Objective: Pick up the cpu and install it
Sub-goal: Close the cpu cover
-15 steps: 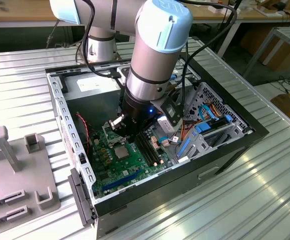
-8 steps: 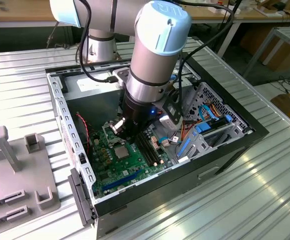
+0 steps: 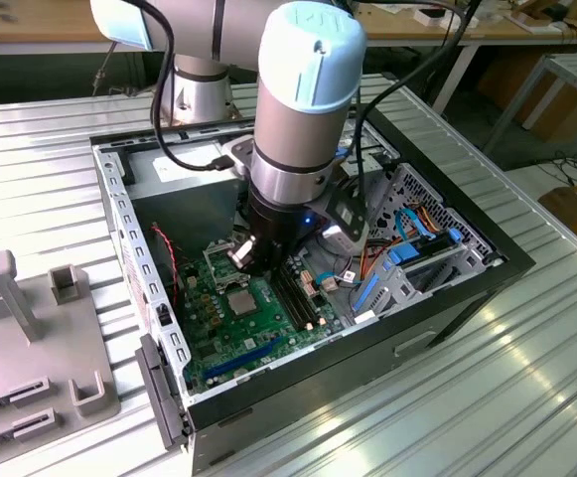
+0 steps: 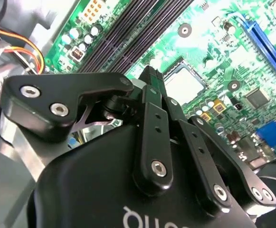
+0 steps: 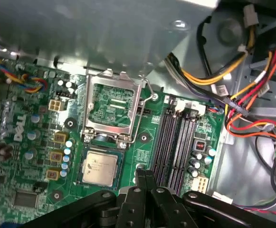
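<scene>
The cpu, a small square chip with a dull grey metal top, lies flat in its socket on the green motherboard. In the second wrist view, the cpu sits just beyond the black fingertips. The hinged silver socket frame stands flipped open beside it. My gripper hovers a little above the board next to the cpu, fingers shut together with nothing between them. In the exterior view the gripper hangs inside the open computer case, above the cpu.
Long black memory slots run beside the socket. Bundles of coloured wires hang near the case side. The case walls enclose the board, with blue drive brackets inside. A grey fixture stands at the exterior view's left.
</scene>
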`<state>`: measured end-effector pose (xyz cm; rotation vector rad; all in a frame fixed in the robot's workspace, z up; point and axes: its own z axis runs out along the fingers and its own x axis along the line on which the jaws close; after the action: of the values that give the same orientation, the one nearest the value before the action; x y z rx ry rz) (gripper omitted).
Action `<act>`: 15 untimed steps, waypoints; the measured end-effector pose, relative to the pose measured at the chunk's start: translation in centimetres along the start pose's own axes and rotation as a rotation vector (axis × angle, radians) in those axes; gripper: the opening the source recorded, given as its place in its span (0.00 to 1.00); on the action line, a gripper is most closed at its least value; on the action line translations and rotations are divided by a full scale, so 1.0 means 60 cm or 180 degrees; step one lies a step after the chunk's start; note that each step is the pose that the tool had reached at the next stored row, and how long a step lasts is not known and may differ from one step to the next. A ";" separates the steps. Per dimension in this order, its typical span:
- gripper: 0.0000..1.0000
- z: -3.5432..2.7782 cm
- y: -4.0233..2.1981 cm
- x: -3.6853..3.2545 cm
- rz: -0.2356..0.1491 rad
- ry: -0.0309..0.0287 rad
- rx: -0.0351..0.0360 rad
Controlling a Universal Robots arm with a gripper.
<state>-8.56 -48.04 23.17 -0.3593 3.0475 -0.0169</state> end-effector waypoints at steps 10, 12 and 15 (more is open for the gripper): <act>0.11 0.000 0.006 -0.008 -0.0149 0.0033 0.0133; 0.11 0.001 0.006 -0.014 -0.0160 0.0032 0.0133; 0.11 -0.002 0.008 -0.016 -0.0168 0.0039 0.0137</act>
<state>-7.75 -47.36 23.36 -0.4380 3.0434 -0.0880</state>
